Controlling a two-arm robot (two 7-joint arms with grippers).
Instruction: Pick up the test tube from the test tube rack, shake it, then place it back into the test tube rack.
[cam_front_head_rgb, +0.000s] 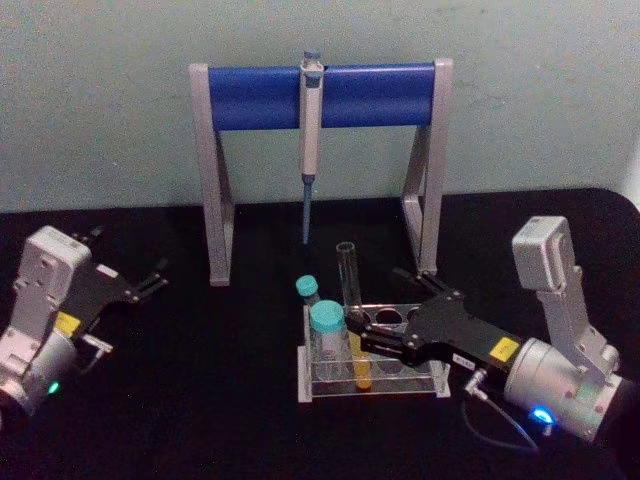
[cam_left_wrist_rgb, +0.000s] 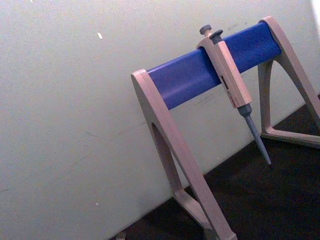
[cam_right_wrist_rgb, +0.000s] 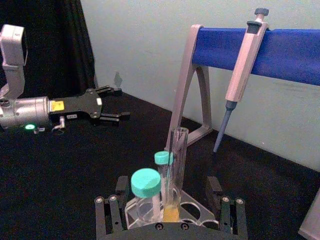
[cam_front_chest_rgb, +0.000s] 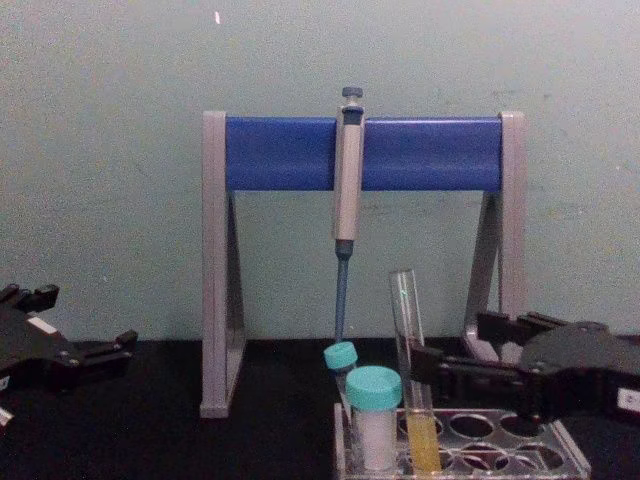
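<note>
Fingers (cam_front_head_rgb: 385, 345) of the right gripper (cam_front_head_rgb: 382, 312) stand spread in the head view, pointing towards the test tube (cam_front_head_rgb: 348, 290) from the right. The tube stands upright in the test tube rack (cam_front_head_rgb: 420, 390), right of the middle of the black table (cam_front_head_rgb: 200, 410). Two teal-capped vials (cam_front_head_rgb: 327, 320) stand just beside the tube at the rack's left end, and the gripper covers some of the rack's holes. Behind rises the pipette stand (cam_front_head_rgb: 260, 97), with a pipette (cam_front_head_rgb: 311, 110) hung on its blue bar. The left gripper (cam_front_head_rgb: 125, 255) sits well apart on the left, fingers parted, holding nothing.

The left wrist view shows the stand (cam_left_wrist_rgb: 200, 72) and pipette (cam_left_wrist_rgb: 230, 75) against the wall, with the stand's feet cut off at the edges.

In the right wrist view the tube (cam_right_wrist_rgb: 176, 160) rises between the open fingers, clear of both. The gripper's body hides the rack's near side.

In the chest view one fingertip comes close beside the tube (cam_front_chest_rgb: 408, 330); whether it touches the glass cannot be told.
</note>
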